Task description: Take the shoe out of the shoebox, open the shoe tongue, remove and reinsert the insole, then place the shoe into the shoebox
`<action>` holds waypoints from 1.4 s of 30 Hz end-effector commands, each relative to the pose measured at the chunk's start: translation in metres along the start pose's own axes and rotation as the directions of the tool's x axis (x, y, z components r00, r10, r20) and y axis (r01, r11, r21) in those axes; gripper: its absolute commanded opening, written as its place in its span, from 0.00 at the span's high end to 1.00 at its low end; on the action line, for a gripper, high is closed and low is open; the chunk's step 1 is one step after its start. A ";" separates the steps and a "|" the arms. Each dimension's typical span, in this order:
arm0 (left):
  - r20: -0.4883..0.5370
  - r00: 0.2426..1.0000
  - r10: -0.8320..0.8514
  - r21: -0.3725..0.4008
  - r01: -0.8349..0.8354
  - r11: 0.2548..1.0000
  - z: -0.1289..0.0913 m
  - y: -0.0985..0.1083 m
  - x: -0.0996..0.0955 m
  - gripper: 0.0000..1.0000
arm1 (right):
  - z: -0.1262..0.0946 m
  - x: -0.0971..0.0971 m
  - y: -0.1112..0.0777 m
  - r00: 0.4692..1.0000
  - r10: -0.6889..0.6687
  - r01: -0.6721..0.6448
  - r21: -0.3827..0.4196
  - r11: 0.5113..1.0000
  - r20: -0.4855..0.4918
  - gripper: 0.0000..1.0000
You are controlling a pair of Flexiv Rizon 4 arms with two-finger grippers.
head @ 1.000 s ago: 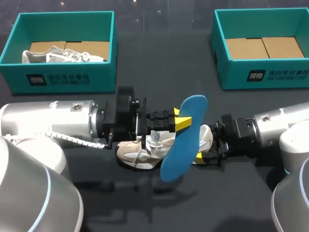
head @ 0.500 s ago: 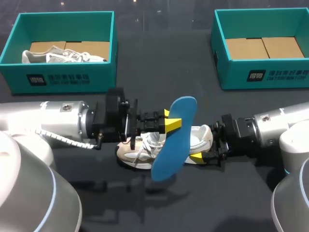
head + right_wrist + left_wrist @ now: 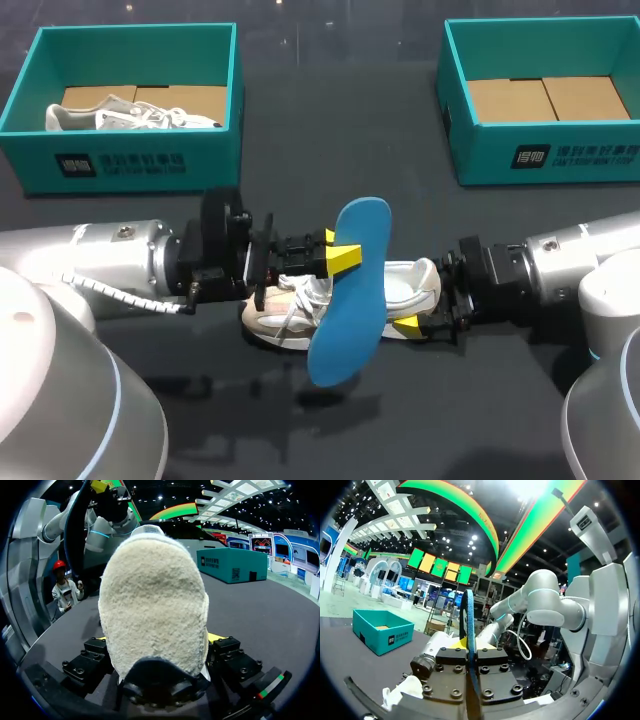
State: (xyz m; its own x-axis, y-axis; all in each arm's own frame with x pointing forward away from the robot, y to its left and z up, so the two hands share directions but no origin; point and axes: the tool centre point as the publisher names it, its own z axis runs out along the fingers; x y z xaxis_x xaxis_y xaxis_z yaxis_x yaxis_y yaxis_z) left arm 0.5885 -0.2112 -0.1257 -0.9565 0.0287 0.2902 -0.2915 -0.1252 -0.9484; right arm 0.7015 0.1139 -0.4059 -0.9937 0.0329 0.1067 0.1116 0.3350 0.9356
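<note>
Shoe (image 3: 405, 288): a pale shoe at the middle of the table, outside both shoeboxes. Its toe points to the robot's left and its heel to the robot's right, and white laces show over the toe half. Whether the sole rests on the table cannot be told.
Insole (image 3: 352, 300): blue and out of the shoe. It stands tilted, with its upper end farther from the robot and its lower end nearer. In the head view it crosses in front of the shoe's middle. In the left wrist view it appears edge-on as a thin dark strip between the fingers. Whether it touches the shoe cannot be told.
Left gripper (image 3: 343, 256): enters from the left, above the shoe. It is closed on the insole, with one yellow tip pressed to each face of its upper half.
Right gripper (image 3: 425, 298): enters from the right and is clamped on the shoe's heel. In the right wrist view the fleecy heel fills the space between the two fingers (image 3: 230, 652), which press it from either side.
Left shoebox (image 3: 130, 165): teal, at the far left of the table, well apart from the held shoe. A second shoe (image 3: 130, 118), also pale, lies lengthwise on its cardboard floor.
Right shoebox (image 3: 545, 160): teal, at the far right of the table, with its cardboard floor showing.
Table (image 3: 340, 150): a dark surface bearing both boxes.
</note>
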 end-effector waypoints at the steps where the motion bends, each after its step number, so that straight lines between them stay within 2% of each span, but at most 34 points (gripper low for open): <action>1: 0.010 0.999 -0.030 0.031 0.030 0.999 -0.011 0.001 0.001 1.00 | 0.002 0.000 -0.001 1.000 0.001 -0.001 0.004 1.000 0.000 1.00; 14: 0.027 0.995 -0.098 0.024 0.097 0.995 -0.013 -0.014 0.007 1.00 | 0.002 0.000 -0.001 1.000 0.001 -0.001 0.004 1.000 0.000 1.00; 37: -0.014 0.988 -0.154 0.027 0.154 0.988 -0.016 -0.011 0.014 1.00 | 0.002 0.000 -0.001 1.000 0.001 -0.001 0.004 1.000 0.000 1.00; 42: -0.014 0.988 -0.154 0.027 0.154 0.988 -0.016 -0.011 0.014 1.00 | 0.001 0.002 0.001 1.000 -0.012 0.012 0.028 1.000 0.016 1.00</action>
State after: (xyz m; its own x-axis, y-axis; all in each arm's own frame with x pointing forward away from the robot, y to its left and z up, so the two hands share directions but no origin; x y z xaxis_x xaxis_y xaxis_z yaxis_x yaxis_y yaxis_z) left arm 0.5799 -0.1925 -0.1129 -0.9000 0.0639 0.4311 -0.4358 -0.1439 -0.8885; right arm 0.7018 0.1135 -0.4066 -0.9952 0.0329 0.0918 0.0976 0.3466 0.9329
